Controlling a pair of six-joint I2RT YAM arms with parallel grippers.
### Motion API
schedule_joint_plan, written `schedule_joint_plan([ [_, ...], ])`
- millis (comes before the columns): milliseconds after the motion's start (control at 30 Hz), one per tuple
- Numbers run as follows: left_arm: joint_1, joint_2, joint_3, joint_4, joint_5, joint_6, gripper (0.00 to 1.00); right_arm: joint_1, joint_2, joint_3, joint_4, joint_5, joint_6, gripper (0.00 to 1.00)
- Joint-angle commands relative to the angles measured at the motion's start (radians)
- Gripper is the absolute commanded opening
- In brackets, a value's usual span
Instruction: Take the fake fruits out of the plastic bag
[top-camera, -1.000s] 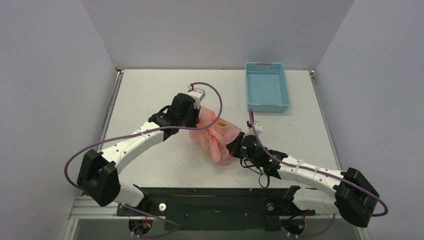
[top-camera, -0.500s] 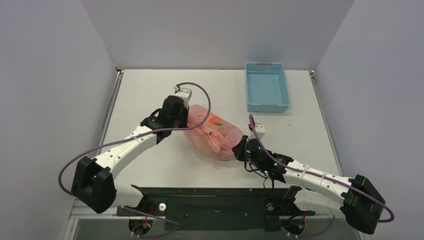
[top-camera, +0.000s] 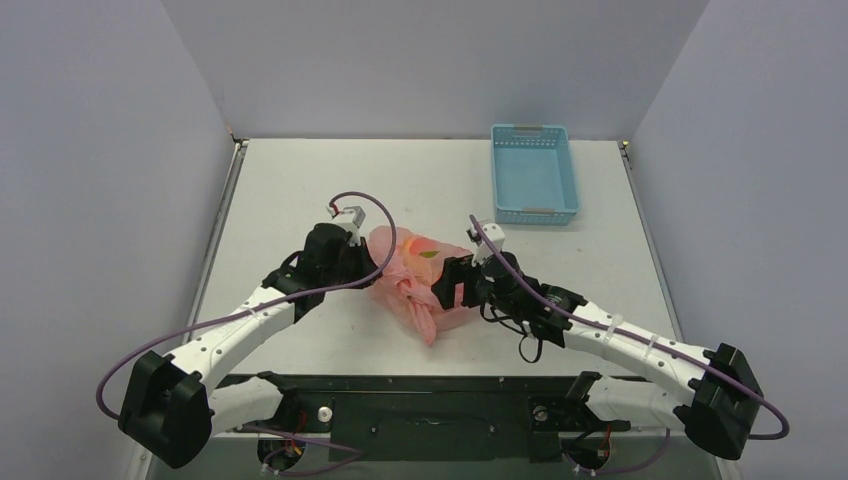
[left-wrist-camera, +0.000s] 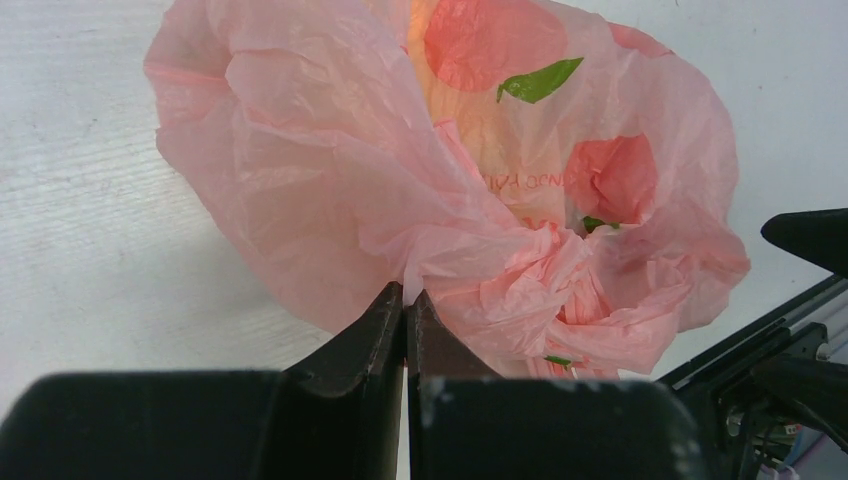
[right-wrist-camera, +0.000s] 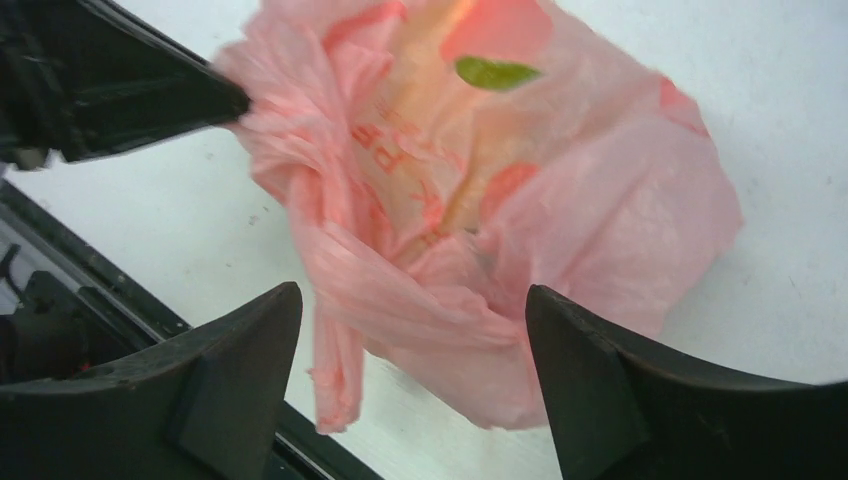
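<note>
**White table, grey walls: bag pinched on one side, no fruit out yet**

The white table (top-camera: 300, 180) sits in a plain grey-walled booth, and all the action is near its middle.

My left gripper (left-wrist-camera: 405, 300) is clamped tight on a fold of the plastic bag (left-wrist-camera: 300, 150), with pink film bunched right at the fingertips. My right gripper (right-wrist-camera: 412, 295) is spread wide and holds nothing. Its jaws stand either side of the bag's crumpled near end, and I can't tell if either one touches the film.

The bag lies on the table between my two wrists, puffed up and twisted at the gathered end. The fake fruits (left-wrist-camera: 470, 115) are inside it. Only a yellow-orange glow shows through the film, next to the red and green printed marks, so I can't say which fruit it is or count them. Nothing lies loose on the table.

The light-blue basket (top-camera: 500, 185) is well apart at the far right, with nothing visible in it.

Step in hand, as I judge it: opening the bag, with the left gripper anchoring and the right about to take hold. Next, the right jaws need to close on a loose layer or handle loop opposite my left pinch and pull away to spread the mouth. The film is thin and slippery, so I risk grabbing both layers or dragging the whole bag.
</note>
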Motion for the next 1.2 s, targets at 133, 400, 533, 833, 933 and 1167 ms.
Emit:
schedule_joint_plan([
  [133,0.002,-0.036,-0.039,0.089,0.055,-0.084,0.00,0.031,0.082,0.164,-0.012,-0.180,-0.187,0.77],
  [400,0.003,-0.078,-0.061,0.059,0.036,-0.136,0.00,0.163,0.224,0.213,0.013,-0.071,-0.334,0.74],
  [533,0.004,-0.091,-0.064,0.048,0.023,-0.154,0.00,0.286,0.307,0.242,0.002,0.262,-0.387,0.67],
  [833,0.007,-0.117,-0.082,0.030,0.041,-0.147,0.00,0.379,0.393,0.242,0.042,0.650,-0.424,0.41],
  [933,0.007,-0.128,-0.088,0.028,0.042,-0.150,0.00,0.392,0.389,0.251,0.048,0.705,-0.446,0.16],
  [1167,0.008,-0.173,-0.128,0.048,-0.017,-0.163,0.00,0.356,0.282,0.190,0.104,0.573,-0.412,0.00],
])
